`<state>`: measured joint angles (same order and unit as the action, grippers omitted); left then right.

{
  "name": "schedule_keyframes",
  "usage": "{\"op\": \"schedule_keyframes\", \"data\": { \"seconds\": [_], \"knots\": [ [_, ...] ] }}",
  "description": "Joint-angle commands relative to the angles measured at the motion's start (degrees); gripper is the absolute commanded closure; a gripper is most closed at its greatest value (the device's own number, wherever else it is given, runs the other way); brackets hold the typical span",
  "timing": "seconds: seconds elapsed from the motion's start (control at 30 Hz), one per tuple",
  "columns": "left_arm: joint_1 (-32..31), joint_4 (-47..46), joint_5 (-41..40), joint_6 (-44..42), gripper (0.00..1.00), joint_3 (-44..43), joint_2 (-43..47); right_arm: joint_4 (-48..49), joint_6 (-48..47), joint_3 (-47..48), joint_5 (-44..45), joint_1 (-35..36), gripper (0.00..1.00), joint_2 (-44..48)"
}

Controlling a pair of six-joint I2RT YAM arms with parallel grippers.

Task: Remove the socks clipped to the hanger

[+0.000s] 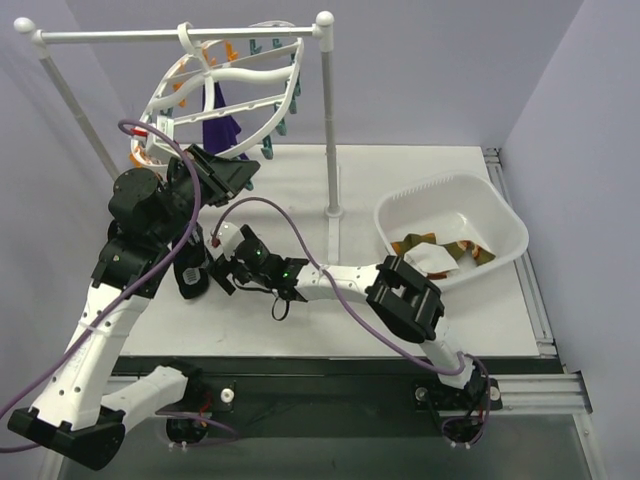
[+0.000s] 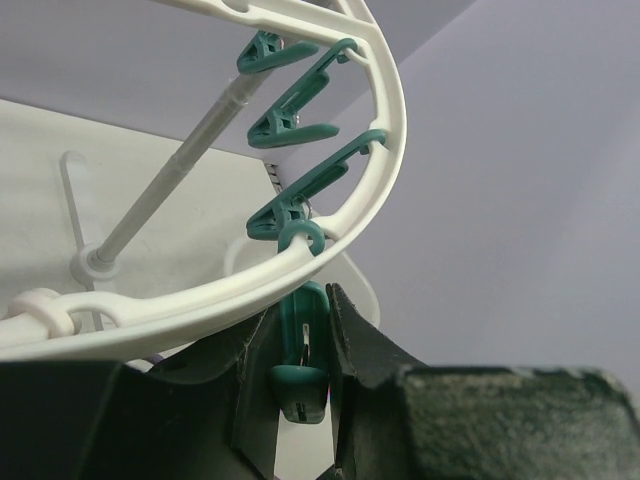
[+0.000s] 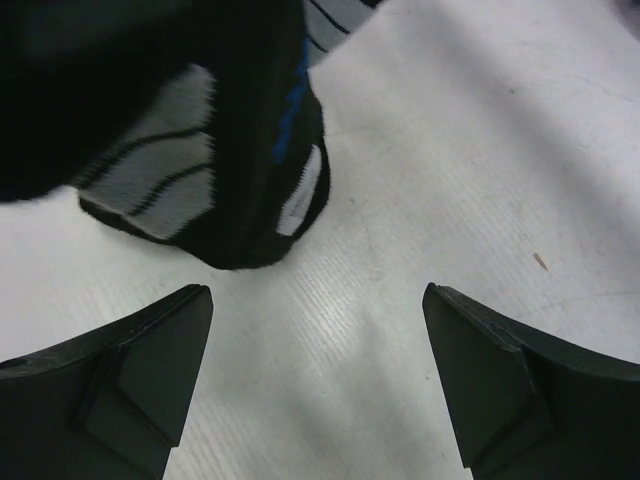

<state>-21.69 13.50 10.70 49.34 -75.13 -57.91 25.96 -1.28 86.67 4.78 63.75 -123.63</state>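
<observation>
**Top view:** hanger (image 1: 225, 85) hooked on rail (image 1: 180, 34). Purple sock (image 1: 222, 125) is clipped beneath it. Black sock (image 1: 190, 277) lies on bench (image 1: 400, 190), at 9 o'clock of right end effector (image 1: 220, 265), the nearer arm.

**Left wrist:** left end effector (image 2: 300, 310) is narrowed onto teal clip (image 2: 300, 385), apparently pinching it; no sock shows.

**Right wrist:** right end effector (image 3: 318, 292) is spread wide and empty. Black sock (image 3: 215, 160) lies apart at 11 o'clock, its long axis running off-frame that way.

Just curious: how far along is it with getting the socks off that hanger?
Done: striped sock and white sock lie in the basin; a black sock lies on the table before the open right gripper. In hand: left gripper pinches a teal clip. Left: the purple sock, clipped.
</observation>
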Motion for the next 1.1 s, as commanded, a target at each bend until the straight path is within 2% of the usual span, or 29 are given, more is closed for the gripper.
{"op": "schedule_keyframes", "data": {
  "seconds": [0.0,0.17,0.27,0.4,0.47,0.5,0.67,0.7,0.73,0.77,0.8,0.9,1.07],
  "knots": [
    [-0.2,-2.2,0.4,0.2,1.0,-1.6,0.2,3.1,-1.8,3.2,-3.1,2.1,0.1,-0.8],
    [-0.2,-2.5,0.3,0.7,1.0,-0.9,0.5,2.3,-1.5,5.3,0.1,1.8,0.13,-2.6],
    [-0.2,-2.6,0.2,1.0,1.0,-0.5,0.7,0.9,-1.4,8.3,1.9,1.4,0.22,-3.9],
    [-0.2,-2.7,0.0,1.1,1.0,-0.5,0.7,0.1,-0.7,10.9,2.0,1.5,0.45,-4.6],
    [-0.2,-2.6,0.1,1.0,1.0,-0.5,0.6,0.2,0.0,11.6,2.1,1.5,0.51,-4.7],
    [-0.2,-2.4,-0.1,1.0,1.0,-0.5,0.6,0.3,0.4,11.8,2.1,1.5,0.6,-4.8],
    [-0.2,-1.8,-0.2,0.0,1.0,-0.5,0.7,0.8,2.8,11.8,0.7,2.2,0.84,-3.3],
    [-0.2,-1.6,-0.2,-0.6,0.95,-0.5,0.7,0.6,2.9,11.6,0.5,2.6,0.95,-2.8],
    [-0.2,-1.4,-0.2,-1.1,0.89,-0.5,1.0,-0.2,3.1,11.4,0.5,3.0,1.0,-1.9],
    [-0.2,-1.5,0.0,-2.5,0.79,-0.4,1.1,-0.9,3.3,11.0,0.6,3.3,1.0,-1.3],
    [-0.2,-1.5,0.2,-3.3,0.55,-0.3,1.4,-1.3,4.2,10.3,0.4,3.9,1.0,-0.6],
    [-0.2,0.6,0.7,-7.3,0.3,-0.5,2.4,-0.2,6.6,5.4,-2.0,4.7,1.0,3.3],
    [-0.2,7.9,3.2,-11.2,0.24,-2.0,4.8,-1.6,10.5,1.3,-2.2,6.1,1.0,8.8]
  ]
}}
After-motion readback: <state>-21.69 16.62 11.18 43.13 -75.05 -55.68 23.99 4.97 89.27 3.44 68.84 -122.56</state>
